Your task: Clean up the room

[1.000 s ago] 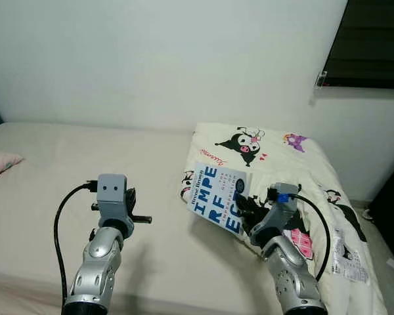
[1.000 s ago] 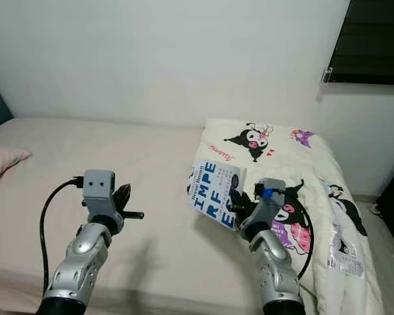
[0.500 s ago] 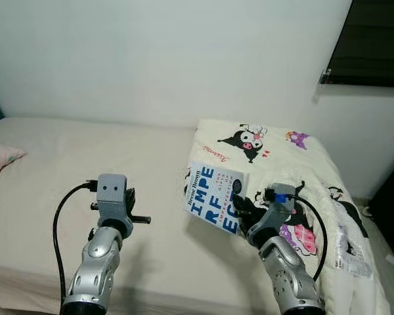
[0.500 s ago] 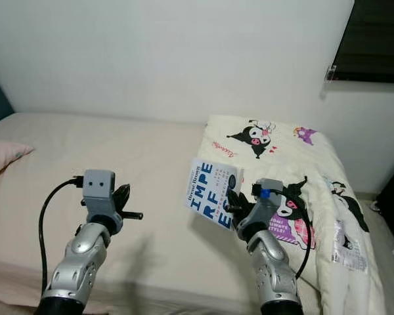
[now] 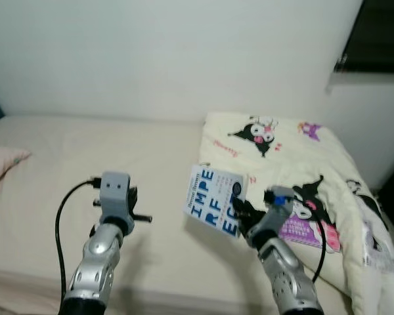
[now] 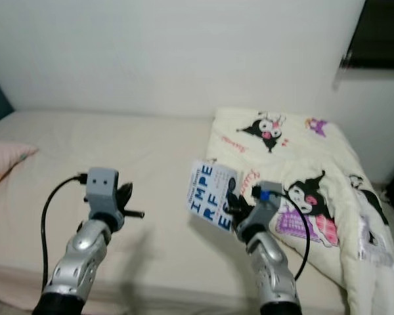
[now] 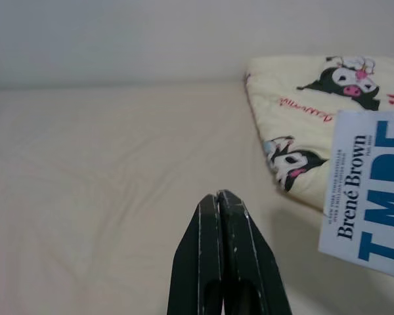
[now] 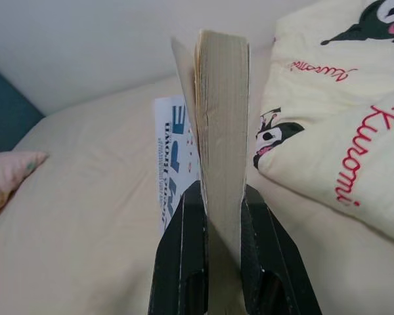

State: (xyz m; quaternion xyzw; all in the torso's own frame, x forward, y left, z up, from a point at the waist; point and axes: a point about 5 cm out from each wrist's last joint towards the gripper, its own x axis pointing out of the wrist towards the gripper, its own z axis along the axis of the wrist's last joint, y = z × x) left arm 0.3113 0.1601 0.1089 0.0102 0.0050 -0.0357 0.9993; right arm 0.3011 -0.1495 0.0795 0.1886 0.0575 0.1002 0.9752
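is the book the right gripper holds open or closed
Mostly closed. The right gripper clamps the book's page block between its fingers, pages together; only the front cover hangs loose to one side.

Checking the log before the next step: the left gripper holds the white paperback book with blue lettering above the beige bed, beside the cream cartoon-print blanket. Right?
Not quite: the right gripper holds the white paperback book with blue lettering, not the left. The right wrist view shows its fingers clamped on the book's page edge. The left gripper is shut on nothing. The rest stands: the book is above the beige bed, beside the cream cartoon-print blanket.
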